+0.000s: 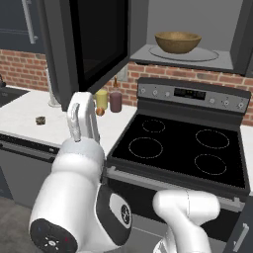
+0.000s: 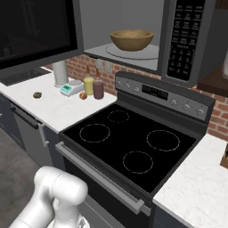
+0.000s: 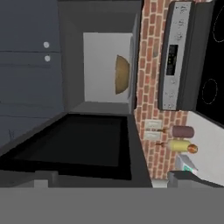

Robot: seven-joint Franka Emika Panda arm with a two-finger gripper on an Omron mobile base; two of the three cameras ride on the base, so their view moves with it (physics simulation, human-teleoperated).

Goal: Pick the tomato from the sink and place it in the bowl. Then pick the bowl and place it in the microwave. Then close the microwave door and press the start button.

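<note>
Wooden bowl on the turntable inside the microwave, microwave door swung wide open, gripper facing it, jaws fully spread, holding nothing

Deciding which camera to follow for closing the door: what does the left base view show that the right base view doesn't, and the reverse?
Left base view: the gripper, open, raised below the microwave door.
Right base view: the microwave's keypad and a teal item on the counter.
Both: the bowl on the turntable inside the open microwave, the stove, two bottles.
</note>
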